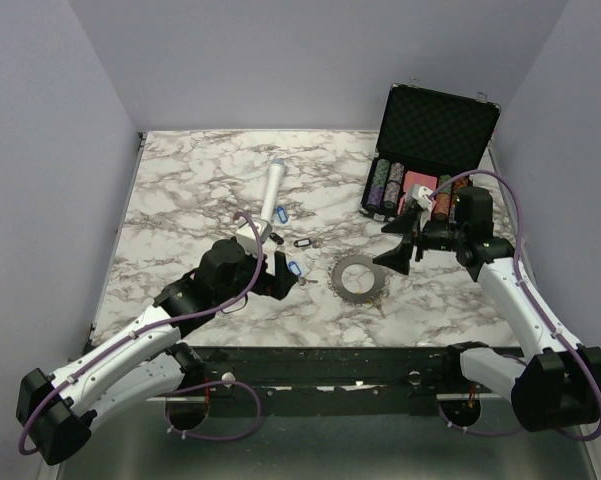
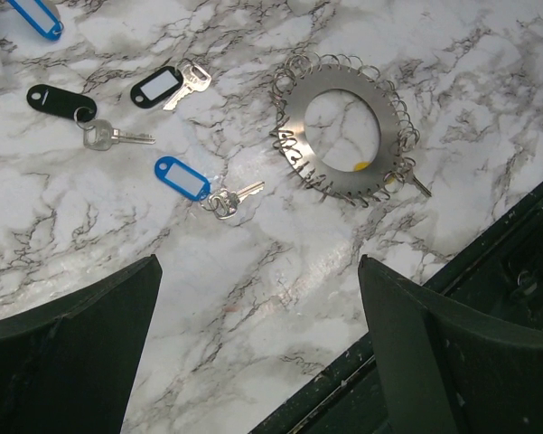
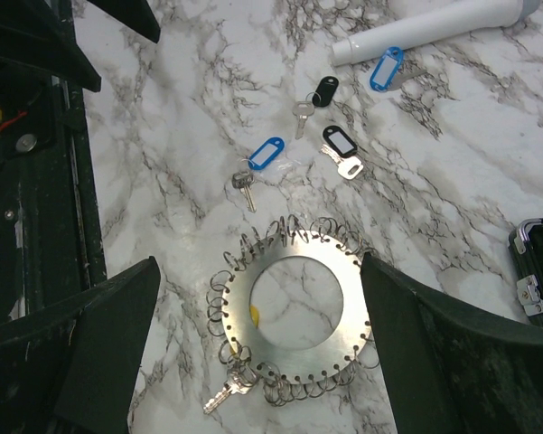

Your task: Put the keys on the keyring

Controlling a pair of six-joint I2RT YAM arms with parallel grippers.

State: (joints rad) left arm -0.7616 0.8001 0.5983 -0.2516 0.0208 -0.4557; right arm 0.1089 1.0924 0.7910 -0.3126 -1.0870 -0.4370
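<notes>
Black and spread wide, the left gripper (image 2: 257,264) holds nothing. The right gripper (image 3: 257,262) is equally wide and empty, hanging above the keyring (image 3: 352,344). Nearest the left one, the blue-tagged key (image 2: 182,178) lies flat on the marble table (image 2: 253,54), just beside the ring. It looks light, hard and slippery, so I would pinch the thicker plastic tag across its narrow sides. The ring seems stiff, its small wire loops delicate.
</notes>
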